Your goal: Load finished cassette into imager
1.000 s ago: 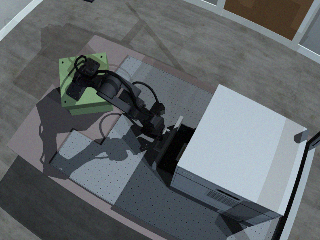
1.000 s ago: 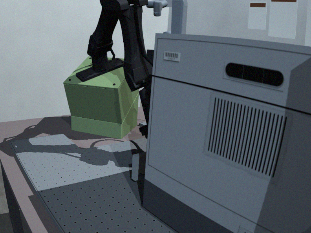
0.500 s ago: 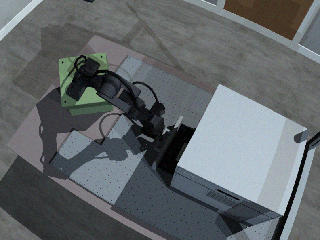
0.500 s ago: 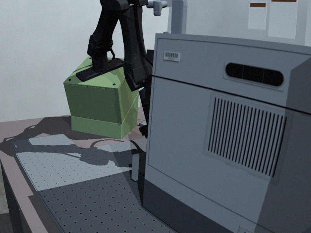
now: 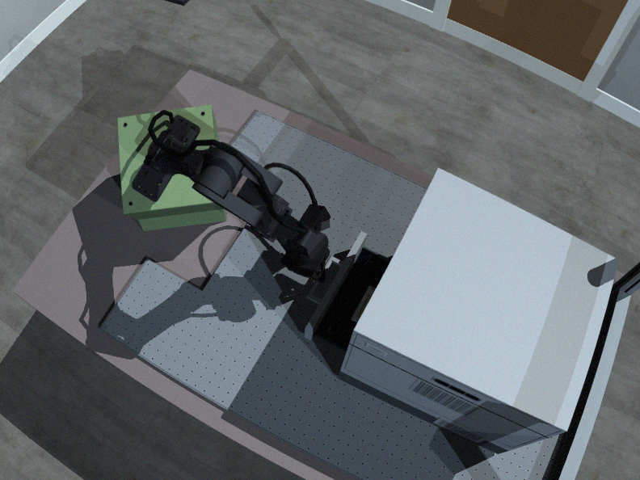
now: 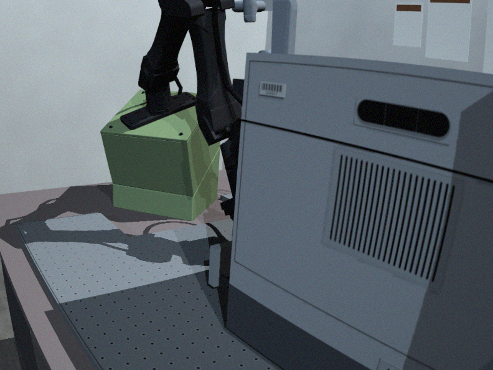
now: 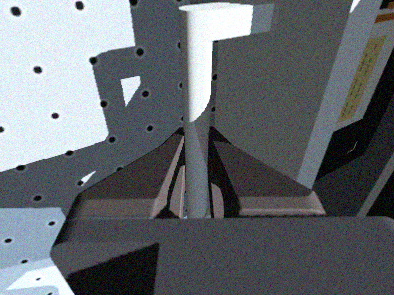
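Observation:
The gel imager IM [image 5: 480, 288] [image 6: 349, 180] is a big grey box on the right of the perforated board. Its drawer [image 5: 368, 271] stands partly open on the side facing the arm. The drawer front [image 5: 331, 290] [image 6: 214, 269] [image 7: 265, 104] is close to the housing. The cassette FINISHED [image 5: 364, 301] [image 7: 361, 79] shows as a yellowish strip lying inside the drawer, mostly hidden under the housing. My gripper [image 5: 322, 273] [image 7: 196, 137] is shut on the white handle bar [image 7: 198, 74] of the drawer front. In the exterior view the imager hides the gripper.
The arm's green pedestal [image 5: 170, 202] [image 6: 156, 168] stands at the back left. The perforated board [image 5: 298, 406] [image 6: 123, 324] lies on a pinkish table [image 5: 53, 267]. A grey post [image 6: 283, 24] rises behind the imager.

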Controlling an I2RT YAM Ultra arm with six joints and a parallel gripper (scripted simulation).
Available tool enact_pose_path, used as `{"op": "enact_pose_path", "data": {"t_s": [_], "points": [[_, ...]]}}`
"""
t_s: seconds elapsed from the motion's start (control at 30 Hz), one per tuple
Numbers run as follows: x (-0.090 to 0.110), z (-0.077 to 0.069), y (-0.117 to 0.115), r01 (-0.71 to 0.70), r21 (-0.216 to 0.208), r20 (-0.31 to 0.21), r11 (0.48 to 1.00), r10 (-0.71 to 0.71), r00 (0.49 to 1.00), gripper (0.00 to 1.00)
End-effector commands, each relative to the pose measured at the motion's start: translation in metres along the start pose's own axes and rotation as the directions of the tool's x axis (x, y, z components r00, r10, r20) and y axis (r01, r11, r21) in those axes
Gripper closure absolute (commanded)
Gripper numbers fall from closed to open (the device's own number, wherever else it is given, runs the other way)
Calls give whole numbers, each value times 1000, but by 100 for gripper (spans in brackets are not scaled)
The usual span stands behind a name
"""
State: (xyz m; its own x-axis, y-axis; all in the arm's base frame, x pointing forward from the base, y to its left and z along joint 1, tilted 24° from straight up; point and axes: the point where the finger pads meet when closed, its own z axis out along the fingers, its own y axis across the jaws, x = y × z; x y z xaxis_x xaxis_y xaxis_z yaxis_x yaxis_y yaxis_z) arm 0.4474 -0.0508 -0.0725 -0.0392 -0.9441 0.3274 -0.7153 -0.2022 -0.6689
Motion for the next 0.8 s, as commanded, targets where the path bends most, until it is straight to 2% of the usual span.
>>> {"op": "enact_pose_path", "data": {"t_s": [0.0,0.1,0.13,0.2,0.27,0.3,0.33,0.37,0.4,0.57,0.6,0.77], "points": [[-6,5,-9,-2,17,17,1000,2,1000,100],[-6,5,-9,-2,17,17,1000,2,1000,100],[-3,2,6,6,25,13,1000,-7,1000,100],[-2,3,4,5,91,11,996,-6,1000,100],[-2,3,4,5,91,11,996,-6,1000,100],[-2,4,3,4,124,11,992,-6,1000,100],[-2,5,2,4,124,11,992,-6,1000,100],[-1,6,-4,2,133,8,991,-3,1000,100],[1,10,-20,-4,164,1,986,4,1000,100],[-2,13,-26,-2,165,7,986,1,1000,100],[-4,14,-22,2,142,13,990,-4,1000,100],[-6,17,-28,3,144,17,990,-5,1000,100]]}}
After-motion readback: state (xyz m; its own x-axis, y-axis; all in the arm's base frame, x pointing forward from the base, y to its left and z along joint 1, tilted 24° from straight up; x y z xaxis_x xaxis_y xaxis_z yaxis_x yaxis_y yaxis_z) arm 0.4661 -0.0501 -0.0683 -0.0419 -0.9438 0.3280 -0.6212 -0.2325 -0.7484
